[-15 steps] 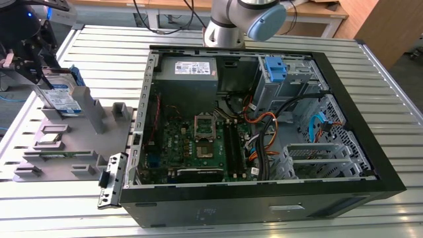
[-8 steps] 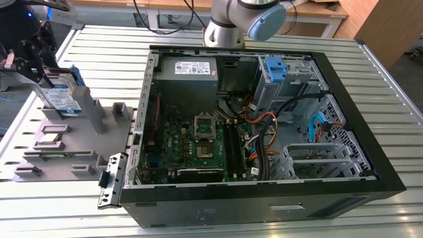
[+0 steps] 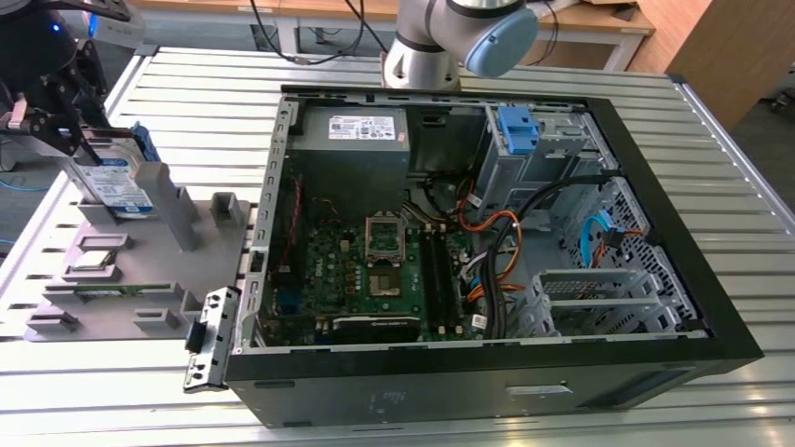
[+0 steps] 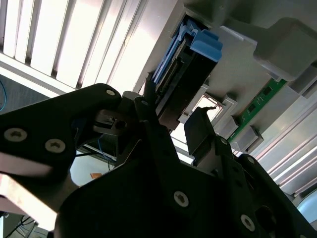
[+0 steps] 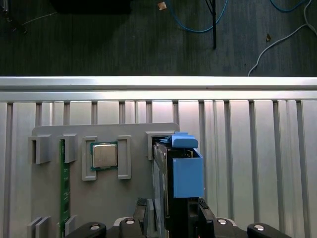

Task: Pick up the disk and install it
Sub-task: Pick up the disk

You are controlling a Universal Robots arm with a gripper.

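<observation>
Fingers (image 5: 142,209) of the gripper (image 5: 173,210) up close in the first wrist view, closing in on the two broad faces of the disk (image 5: 184,171) but not yet clamped on it. Aimed at the flat sides to suit a disk stood on edge, upright in a slot of the grey holder (image 5: 99,203), with the blue frame's top end left free. Placed at the exterior view's far left, gripper (image 3: 73,140) over disk (image 3: 114,182), lower edge down at the holder (image 3: 162,270); not lifted yet.

Flanked on one side by a processor chip (image 5: 104,155) and a green memory stick (image 5: 63,183), each in its own pocket, near the disk but apart from it. Bare slatted desk (image 5: 247,158) on the other side, then the desk's edge and the floor (image 5: 124,44) past the holder. Free air straight above.

Well apart, toward the exterior view's right: open computer case (image 3: 695,307), side panel off, with a bare blue bracket (image 3: 516,130) at its far corner and cables (image 3: 497,233) crowded close beside that corner.
</observation>
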